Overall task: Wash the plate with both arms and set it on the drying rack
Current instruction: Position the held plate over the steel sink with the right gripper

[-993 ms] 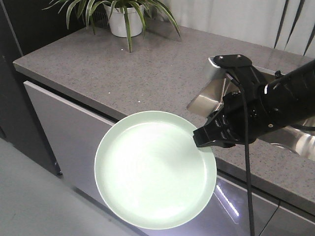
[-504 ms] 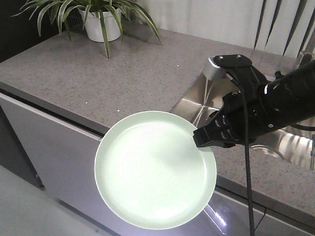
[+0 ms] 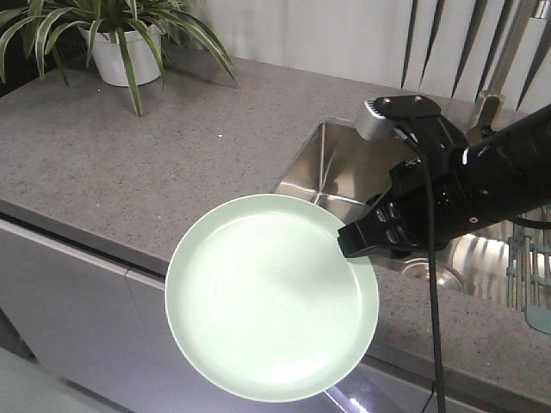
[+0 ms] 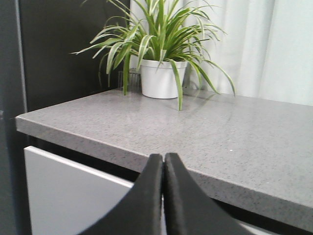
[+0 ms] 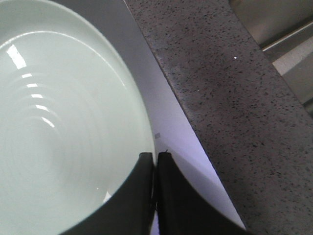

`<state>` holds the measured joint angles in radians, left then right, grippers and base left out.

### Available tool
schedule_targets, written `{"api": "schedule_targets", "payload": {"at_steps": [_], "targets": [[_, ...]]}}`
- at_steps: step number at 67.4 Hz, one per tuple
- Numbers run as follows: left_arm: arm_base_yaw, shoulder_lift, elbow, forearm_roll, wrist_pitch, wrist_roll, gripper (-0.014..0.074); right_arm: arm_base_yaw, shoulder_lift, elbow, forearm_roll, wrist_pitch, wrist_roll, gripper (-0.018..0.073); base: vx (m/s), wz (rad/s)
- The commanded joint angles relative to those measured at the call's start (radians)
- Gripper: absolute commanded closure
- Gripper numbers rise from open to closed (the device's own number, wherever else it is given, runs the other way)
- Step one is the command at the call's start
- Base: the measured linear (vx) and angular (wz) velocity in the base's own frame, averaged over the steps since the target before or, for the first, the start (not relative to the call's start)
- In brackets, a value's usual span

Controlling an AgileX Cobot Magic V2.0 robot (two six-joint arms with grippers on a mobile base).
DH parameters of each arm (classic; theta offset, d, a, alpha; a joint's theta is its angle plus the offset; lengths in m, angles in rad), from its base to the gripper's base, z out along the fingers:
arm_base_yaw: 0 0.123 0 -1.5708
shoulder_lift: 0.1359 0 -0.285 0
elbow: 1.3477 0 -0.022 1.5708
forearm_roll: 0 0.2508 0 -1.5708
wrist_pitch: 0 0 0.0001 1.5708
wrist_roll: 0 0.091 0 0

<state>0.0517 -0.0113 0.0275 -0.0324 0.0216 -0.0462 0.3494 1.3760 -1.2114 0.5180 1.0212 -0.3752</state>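
One arm shows in the front view. The right arm (image 3: 491, 176) enters from the right with a grey camera box (image 3: 376, 120) on top. The right gripper (image 3: 346, 244) is clamped on the rim of the plate (image 3: 271, 297). The plate is held in the air off the table (image 3: 129, 163) edge, in front of the cabinet front (image 3: 60, 292), face up toward the camera. The sink is behind the gripper, and only this view shows the drying rack (image 3: 523, 275), cut off at the right edge. A potted plant (image 3: 116, 39) stands at the far left.

Left wrist view is the only one showing the left gripper (image 4: 163, 161): fingers pressed together, nothing between. Table (image 4: 220, 132), potted plant (image 4: 159, 73) and cabinet front (image 4: 73, 191) are ahead.

Right wrist view: right gripper (image 5: 154, 160) pinching the plate (image 5: 63, 122) rim, table (image 5: 230, 88) to the right.
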Motion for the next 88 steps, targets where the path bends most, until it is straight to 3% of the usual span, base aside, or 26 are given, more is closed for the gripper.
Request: {"api": "schedule_targets", "payload": {"at_steps": [1,88], "targets": [[0.002,-0.015,-0.026,-0.003,-0.076,-0.006,0.0603,-0.003,-0.034,-0.026,0.036,-0.035,-0.007,0.0561,0.08,-0.19],[0.002,-0.015,-0.026,-0.003,-0.076,-0.006,0.0603,-0.003,-0.034,-0.026,0.036,-0.035,-0.007,0.0561,0.06,-0.18]]}}
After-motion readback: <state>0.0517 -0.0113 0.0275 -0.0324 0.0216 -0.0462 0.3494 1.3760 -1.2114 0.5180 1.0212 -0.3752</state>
